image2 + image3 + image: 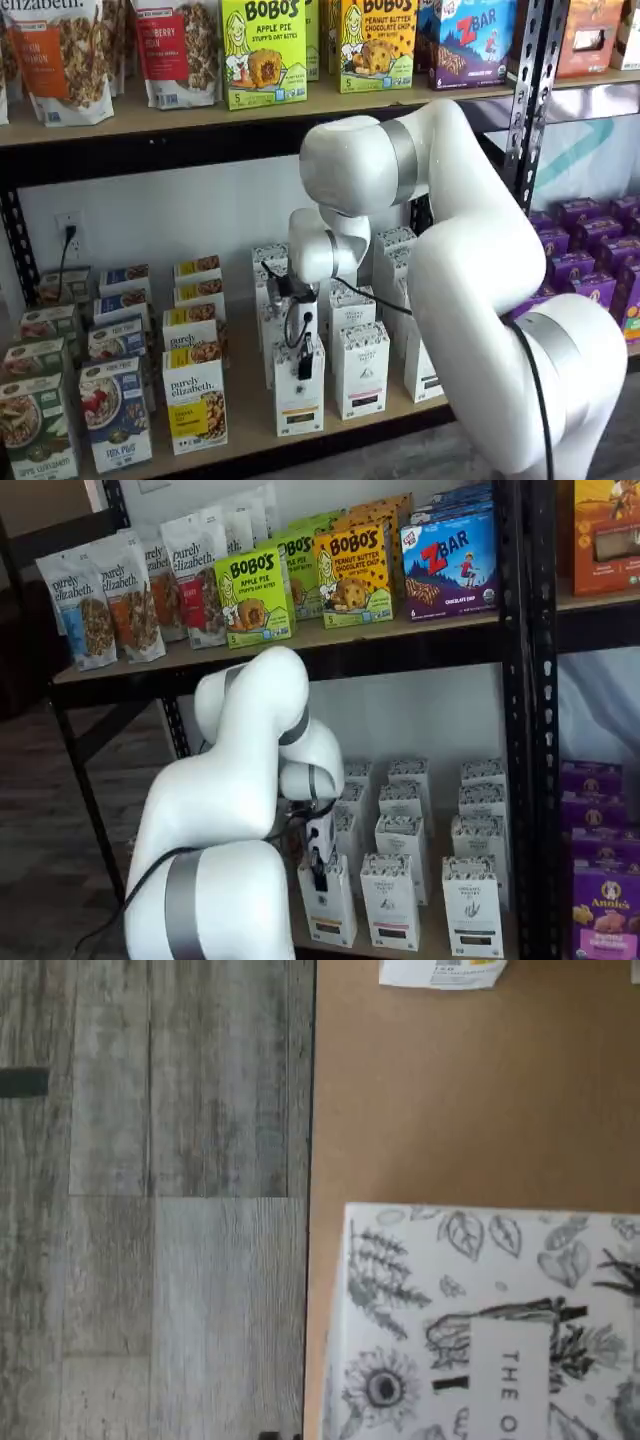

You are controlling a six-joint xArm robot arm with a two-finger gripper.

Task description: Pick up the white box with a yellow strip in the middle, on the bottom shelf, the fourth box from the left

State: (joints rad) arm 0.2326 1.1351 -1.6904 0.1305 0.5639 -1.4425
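Note:
The white box [298, 402] stands at the front of the bottom shelf [245, 425], a tall narrow carton with a dark-speckled top and a pale yellow band low on its front. It also shows in a shelf view [331, 912]. My gripper [304, 372] hangs straight down onto the box's top, and one black finger lies against its front face. The gripper also shows in a shelf view [320, 872]. No gap between the fingers shows. The wrist view shows a speckled carton top [480, 1330] near the tan board's [450, 1100] front edge.
Same-shaped white cartons with black bands [361, 370] stand close on the right and behind. Purely elizabeth boxes [194, 400] stand to the left. Bobo's boxes [264, 52] sit on the shelf above. A black upright [515, 720] and purple boxes [600, 900] are to the right. The grey floor [150, 1200] lies beyond the shelf edge.

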